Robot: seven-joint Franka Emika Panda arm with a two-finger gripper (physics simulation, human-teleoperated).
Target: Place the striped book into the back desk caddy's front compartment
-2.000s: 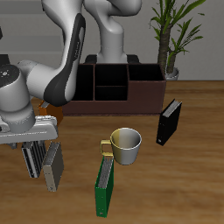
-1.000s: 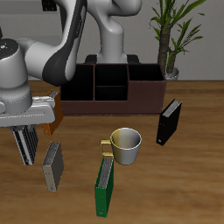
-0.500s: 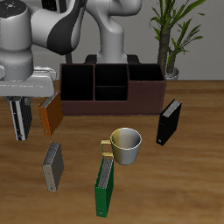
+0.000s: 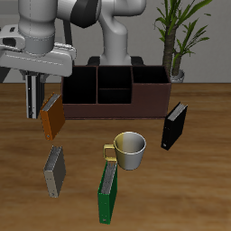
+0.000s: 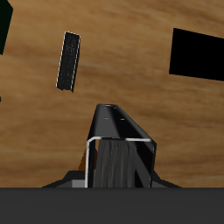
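- My gripper is clamped on the striped book, which hangs upright from it, clear of the counter, off the end of the back desk caddy.
- The front compartment is a narrow cell; if I arrive with the book turned across it, its lower edge could catch on a divider and twist in my grip.
- My hold looks to be near the book's top edge, so a quick swing might let it pivot or slip.
- The orange book leans just below; dropping low on the way over could knock it.
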